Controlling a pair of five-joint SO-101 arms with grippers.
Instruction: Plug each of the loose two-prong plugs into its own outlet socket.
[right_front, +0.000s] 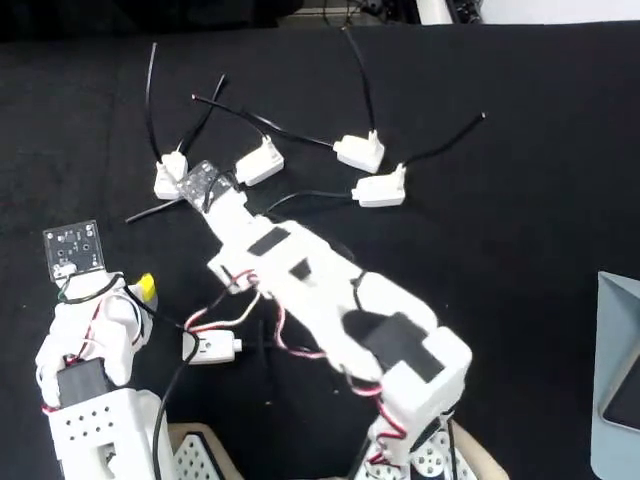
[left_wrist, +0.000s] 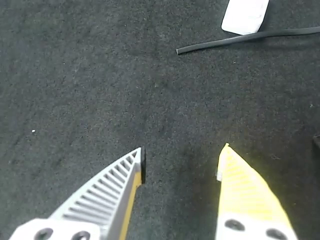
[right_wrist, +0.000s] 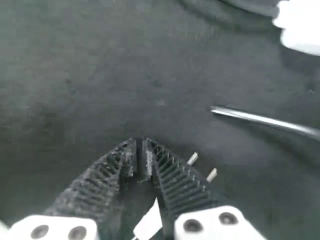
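Black cloth (right_front: 520, 250) holds loose plugs (right_front: 360, 152); left end effector (left_wrist: 181, 165) gapes empty, right end effector (right_wrist: 140, 157) closed beside prongs (right_wrist: 192, 159).

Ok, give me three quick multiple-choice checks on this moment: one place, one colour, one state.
1. Where is the right gripper?
A. out over the cloth
B. folded back over its own base
C. beside the left arm's base

2. The plugs' cords are:
A. red
B. black
C. yellow

3. The left gripper is:
A. shut on a plug
B. shut and empty
C. open and empty

Answers:
1. A, the high view shows it reaching out over the cloth.
2. B, every cord in the high view is black.
3. C, its fingers stand apart over bare table.
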